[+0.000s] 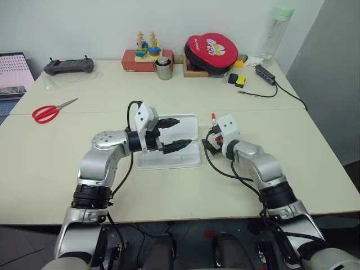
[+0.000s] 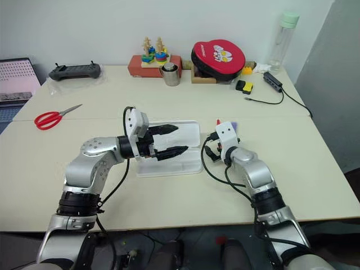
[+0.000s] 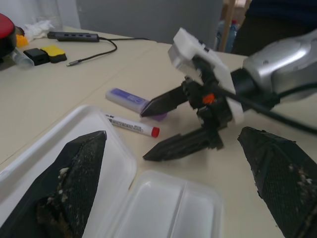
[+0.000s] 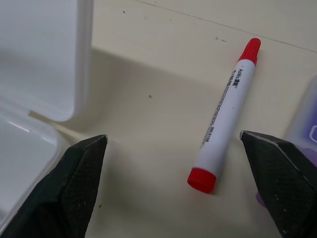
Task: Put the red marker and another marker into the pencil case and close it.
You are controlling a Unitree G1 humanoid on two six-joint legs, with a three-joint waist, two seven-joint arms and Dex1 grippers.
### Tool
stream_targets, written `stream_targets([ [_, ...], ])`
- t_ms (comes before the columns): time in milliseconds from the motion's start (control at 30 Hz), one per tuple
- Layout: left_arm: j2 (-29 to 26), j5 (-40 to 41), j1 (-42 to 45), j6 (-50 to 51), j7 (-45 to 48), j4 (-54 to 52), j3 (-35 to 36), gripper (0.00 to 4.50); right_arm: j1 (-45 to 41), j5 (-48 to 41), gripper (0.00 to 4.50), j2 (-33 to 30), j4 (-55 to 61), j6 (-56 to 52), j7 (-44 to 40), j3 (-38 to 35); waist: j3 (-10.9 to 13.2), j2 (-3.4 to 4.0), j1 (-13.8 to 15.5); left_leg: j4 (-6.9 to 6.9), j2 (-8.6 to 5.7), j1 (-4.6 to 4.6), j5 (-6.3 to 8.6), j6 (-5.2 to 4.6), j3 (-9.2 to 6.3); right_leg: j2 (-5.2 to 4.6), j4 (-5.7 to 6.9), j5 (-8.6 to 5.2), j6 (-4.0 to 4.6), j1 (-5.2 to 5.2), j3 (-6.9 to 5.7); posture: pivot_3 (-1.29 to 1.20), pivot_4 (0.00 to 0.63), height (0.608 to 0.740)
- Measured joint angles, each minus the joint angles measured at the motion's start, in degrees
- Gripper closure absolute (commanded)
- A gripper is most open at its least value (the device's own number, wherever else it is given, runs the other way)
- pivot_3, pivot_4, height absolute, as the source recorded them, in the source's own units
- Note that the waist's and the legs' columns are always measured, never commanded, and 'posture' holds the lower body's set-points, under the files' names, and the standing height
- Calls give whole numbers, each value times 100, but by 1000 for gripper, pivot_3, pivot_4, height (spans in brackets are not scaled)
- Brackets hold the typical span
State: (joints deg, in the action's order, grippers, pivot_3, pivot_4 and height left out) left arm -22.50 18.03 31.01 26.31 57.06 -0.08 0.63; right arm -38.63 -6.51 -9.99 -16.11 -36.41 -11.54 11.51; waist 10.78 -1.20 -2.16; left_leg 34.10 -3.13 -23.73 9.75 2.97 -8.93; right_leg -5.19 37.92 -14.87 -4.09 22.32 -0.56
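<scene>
We see the red marker lying flat on the cream table, just right of the pencil case, its long axis running near to far with one red end toward the far edge. The purple marker lies just beside it on the far-right side, roughly parallel and apart from it; in the head views it is largely hidden behind our right arm, and in the right wrist view only a lilac edge shows. The pencil case sits open at the table's middle, lid laid back on the far side, tray near; both halves look empty where visible, though our left arm covers part of them. Our left gripper hangs over the case, pointing right, fingers spread wide and holding nothing. Our right gripper points mostly left, tilted slightly down, beside the red marker, fingers likewise spread and apart from the pen. The surface is two pale tables pushed together before a white wall. Along the far side stand a red round case, a wooden stacking toy, a metal cup, a clear bottle and a black controller; red scissors lie far left. A laptop is cut off at the left edge.
</scene>
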Motion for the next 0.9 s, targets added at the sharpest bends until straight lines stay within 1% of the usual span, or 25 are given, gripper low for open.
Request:
stream_targets([
  [33,57,0,-33,48,-101,-80,-34,0,-47,39,348,32,-135,62,27,-9,0,0,-4,0,0,0,0,1,0,0,1,0,1,0,0,0,150,740],
  [67,146,-4,-79,95,-288,-193,-48,0,-103,71,403,96,-322,140,42,-77,0,0,-5,0,0,0,-1,1,0,0,1,1,2,0,1,0,150,740],
  [133,203,-22,-95,126,-546,-277,-73,0,-221,82,907,171,-556,212,63,-129,0,0,-3,0,0,2,-2,3,1,1,4,3,5,-1,1,0,150,740],
  [267,268,-15,-100,202,-885,-454,-142,0,-422,91,1711,348,-915,219,226,-359,0,1,-4,0,0,9,-4,2,-1,2,6,5,7,-4,0,0,150,740],
  [333,266,-23,-99,197,-1030,-481,-144,0,-489,95,2216,384,-1018,218,333,-406,-1,1,-1,0,0,10,-5,1,-1,2,6,5,6,-5,0,0,150,740],
  [367,264,-34,-99,196,-1094,-481,-143,0,-506,106,2382,399,-1053,219,388,-461,0,1,5,0,0,10,-5,1,-1,2,6,5,6,-5,0,0,150,740],
  [500,270,-46,-99,181,-1348,-480,-142,0,-528,129,3298,422,-1124,248,528,-584,-1,1,30,0,0,10,-6,0,-1,2,5,5,6,-6,0,0,150,740],
  [533,275,-46,-98,179,-1413,-480,-142,0,-528,130,3699,427,-1127,257,556,-593,-1,1,30,0,-1,10,-6,1,-1,2,5,6,7,-6,0,0,150,740],
  [600,312,-46,-97,160,-1510,-480,-142,0,-528,137,4177,431,-1129,280,634,-637,-1,1,32,0,-1,9,-6,1,-1,2,3,6,7,-6,0,0,150,740],
  [667,373,-30,-90,162,-1593,-480,-142,0,-512,120,4171,422,-1083,364,671,-800,0,1,30,0,-1,7,-6,1,1,2,2,7,9,-4,1,0,150,740],
  [767,360,75,-81,231,-1632,-518,-107,0,-464,62,4171,311,-593,639,372,-835,2,4,13,-3,-1,2,-5,0,3,2,0,5,6,2,2,0,150,740],
  [900,93,468,-193,377,-1492,-939,148,0,-533,-137,4171,-45,488,1038,-467,-802,2,5,-78,-8,1,1,-5,0,4,3,-4,4,5,3,2,0,150,740],
])
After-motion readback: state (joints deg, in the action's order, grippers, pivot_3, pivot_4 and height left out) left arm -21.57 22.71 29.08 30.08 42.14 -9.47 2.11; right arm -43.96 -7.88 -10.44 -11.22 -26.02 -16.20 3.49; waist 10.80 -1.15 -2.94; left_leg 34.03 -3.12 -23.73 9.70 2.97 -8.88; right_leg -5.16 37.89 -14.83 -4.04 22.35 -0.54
